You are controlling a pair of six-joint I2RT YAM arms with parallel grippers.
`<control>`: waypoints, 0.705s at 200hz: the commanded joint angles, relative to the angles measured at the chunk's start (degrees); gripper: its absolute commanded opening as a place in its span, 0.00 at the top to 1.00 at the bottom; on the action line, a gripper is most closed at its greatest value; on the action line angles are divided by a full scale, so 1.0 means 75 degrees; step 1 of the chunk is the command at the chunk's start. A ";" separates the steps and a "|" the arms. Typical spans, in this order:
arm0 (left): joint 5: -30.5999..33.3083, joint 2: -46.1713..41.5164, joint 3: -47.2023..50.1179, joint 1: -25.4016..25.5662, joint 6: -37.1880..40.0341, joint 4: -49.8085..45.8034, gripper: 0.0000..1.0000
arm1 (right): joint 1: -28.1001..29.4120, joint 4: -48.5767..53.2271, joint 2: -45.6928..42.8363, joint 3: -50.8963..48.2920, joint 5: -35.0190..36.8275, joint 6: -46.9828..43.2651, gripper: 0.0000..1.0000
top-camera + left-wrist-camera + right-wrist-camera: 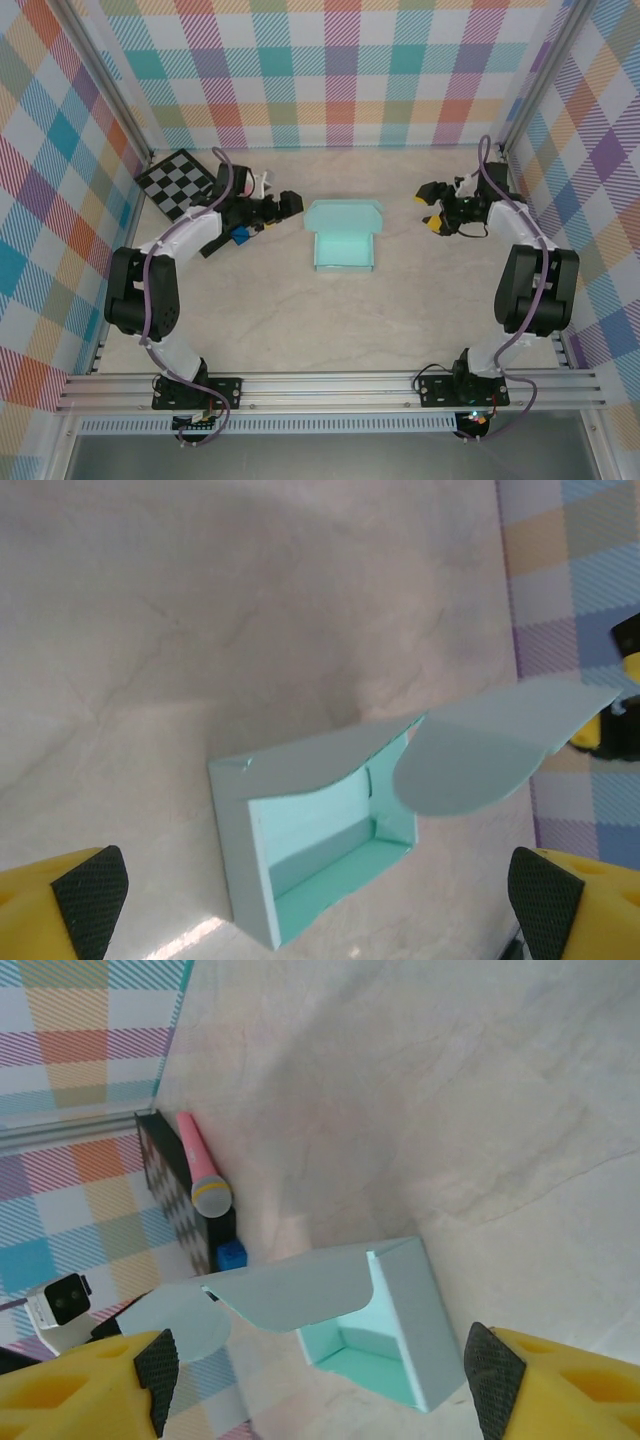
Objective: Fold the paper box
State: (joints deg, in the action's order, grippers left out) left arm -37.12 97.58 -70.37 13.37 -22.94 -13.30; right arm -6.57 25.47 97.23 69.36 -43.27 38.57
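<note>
The paper box (pixel 343 248) is pale mint card, standing as an open tray in the middle of the table with its lid flap (pixel 344 213) raised at the far side. My left gripper (pixel 291 205) is open just left of the lid and touches nothing. My right gripper (pixel 431 211) is open a short way to the right of the box. In the left wrist view the box (pixel 320 825) lies ahead between the spread fingers (pixel 92 888), its rounded lid tab (pixel 490 755) lifted. The right wrist view has the box (pixel 415 1305) ahead of its open gripper (pixel 325 1370).
A black-and-white checkerboard (pixel 178 181) lies at the back left, with a small dark-blue cube (pixel 241 237) and a pink toy microphone (pixel 203 1165) beside it. Plaid walls enclose the table on three sides. Bare marble surface lies in front of the box.
</note>
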 commanded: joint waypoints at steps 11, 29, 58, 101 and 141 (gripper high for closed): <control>-0.0772 0.0714 -0.0467 -0.0203 -0.1552 0.1463 0.02 | 0.0250 -0.0487 0.0496 0.0583 -0.0982 0.1309 0.22; -0.1036 0.1004 -0.0539 -0.0125 -0.2035 0.2020 0.02 | 0.0448 -0.0535 0.0837 0.0788 -0.1082 0.1519 0.21; -0.1245 0.1167 -0.0615 0.0094 -0.2326 0.2327 0.02 | 0.0672 -0.0986 0.1295 0.0828 -0.1297 0.2290 0.21; -0.1258 0.1102 -0.0121 0.0406 -0.3167 0.3021 0.03 | 0.1159 -0.1429 0.1389 0.0663 -0.1260 0.3100 0.22; -0.1228 0.0866 0.0366 0.0453 -0.3401 0.2982 0.03 | 0.1393 -0.1979 0.1192 0.0280 -0.1168 0.3823 0.22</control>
State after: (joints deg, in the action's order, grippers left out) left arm -45.41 106.61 -69.73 16.16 -46.09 7.70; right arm 2.96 13.69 108.18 72.90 -51.27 62.33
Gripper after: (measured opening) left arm 0.970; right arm 0.777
